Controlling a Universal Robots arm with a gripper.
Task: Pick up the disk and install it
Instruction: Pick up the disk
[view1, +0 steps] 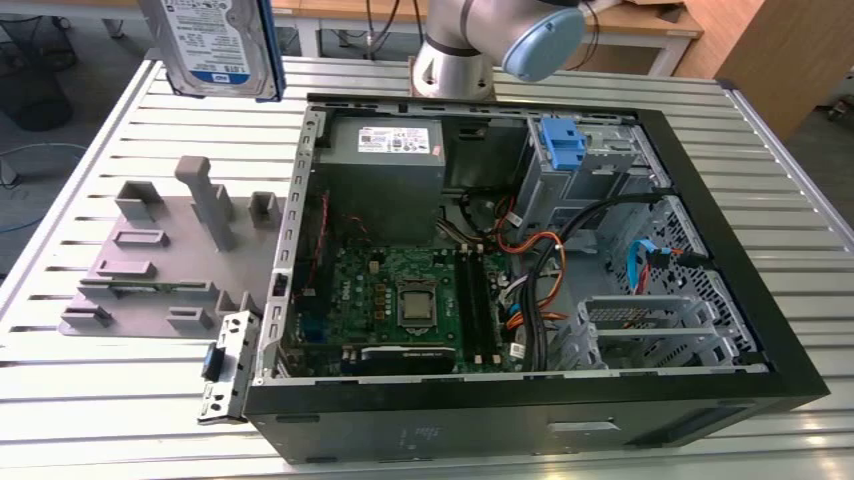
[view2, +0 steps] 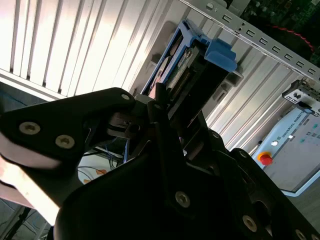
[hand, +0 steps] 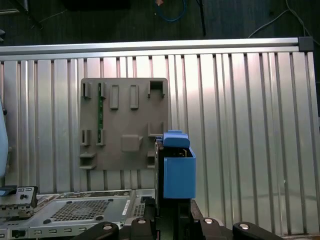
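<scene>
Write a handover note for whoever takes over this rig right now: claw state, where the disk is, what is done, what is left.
Claw: shut on the disk.
Disk: held in the air above the table, near the grey holder plate, to the exterior view's left of the open computer case.
Done: pick-up.
Left: installing; the disk is not yet in the case.

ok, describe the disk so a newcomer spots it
Find the open PC case on the table. Beyond its corner at the exterior view's upper left, the disk is held in the air. Silver, blue-and-white label, blue rails; the grey plate below lies flat.
</scene>
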